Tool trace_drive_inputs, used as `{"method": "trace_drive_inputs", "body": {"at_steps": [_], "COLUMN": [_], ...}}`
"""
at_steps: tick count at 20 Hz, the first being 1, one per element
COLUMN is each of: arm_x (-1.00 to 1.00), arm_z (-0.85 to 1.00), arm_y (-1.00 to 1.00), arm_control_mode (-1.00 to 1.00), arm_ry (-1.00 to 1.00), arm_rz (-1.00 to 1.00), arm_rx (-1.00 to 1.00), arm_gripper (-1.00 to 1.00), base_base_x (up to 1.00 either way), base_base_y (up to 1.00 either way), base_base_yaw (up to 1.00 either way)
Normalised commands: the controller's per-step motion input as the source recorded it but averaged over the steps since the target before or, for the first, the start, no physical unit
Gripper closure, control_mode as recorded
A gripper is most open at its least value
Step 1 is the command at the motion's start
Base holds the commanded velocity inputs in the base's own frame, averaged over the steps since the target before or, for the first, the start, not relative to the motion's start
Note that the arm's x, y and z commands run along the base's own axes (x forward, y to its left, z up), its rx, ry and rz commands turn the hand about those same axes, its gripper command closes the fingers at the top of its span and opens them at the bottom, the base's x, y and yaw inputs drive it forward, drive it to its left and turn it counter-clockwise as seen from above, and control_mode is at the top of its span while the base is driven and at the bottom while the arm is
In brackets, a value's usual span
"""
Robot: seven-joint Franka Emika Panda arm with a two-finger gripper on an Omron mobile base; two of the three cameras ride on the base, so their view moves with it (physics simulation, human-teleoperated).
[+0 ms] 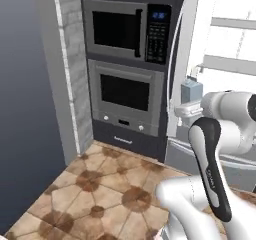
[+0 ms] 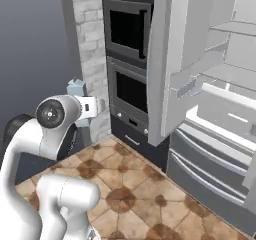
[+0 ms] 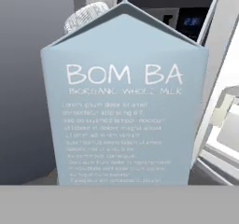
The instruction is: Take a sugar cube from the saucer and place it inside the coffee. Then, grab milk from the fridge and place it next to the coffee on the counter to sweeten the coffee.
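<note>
Tool grips the small pale blue-grey gabled milk carton, held upright in the air beside the tall silver-grey fridge, door open. Carton judged light, thin-walled, crushable; best held across the flat lower panels.

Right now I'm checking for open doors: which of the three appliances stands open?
The fridge: its door swings wide, baring white shelves. Microwave and oven stay shut.

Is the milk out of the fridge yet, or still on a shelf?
Out. The milk rides at the gripper, clear of the fridge, whose door stands open on bare white shelves.
</note>
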Motion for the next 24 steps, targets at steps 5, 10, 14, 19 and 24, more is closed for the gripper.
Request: {"method": "trace_drive_inputs", "body": {"at_steps": [5,10,14,19,24], "arm_x": [0.0,0.0,0.0,0.0,0.0], "arm_z": [0.0,0.0,0.0,0.0,0.0], "arm_y": [0.0,0.0,0.0,0.0,0.0], "arm_control_mode": [1.0,1.0,1.0,1.0,1.0], "arm_ry": [0.0,0.0,0.0,0.0,0.0], "arm_rz": [0.0,0.0,0.0,0.0,0.0], "arm_rx": [0.0,0.0,0.0,0.0,0.0], "arm_gripper": [1.0,1.0,1.0,1.0,1.0], "base_base_x": [0.05,-0.08,-0.33,-0.07,0.06], "base_base_y": [0.0,-0.12,-0.23,-0.11,0.0], "base_base_yaw": [0.9,0.9,0.89,0.87,0.78]}}
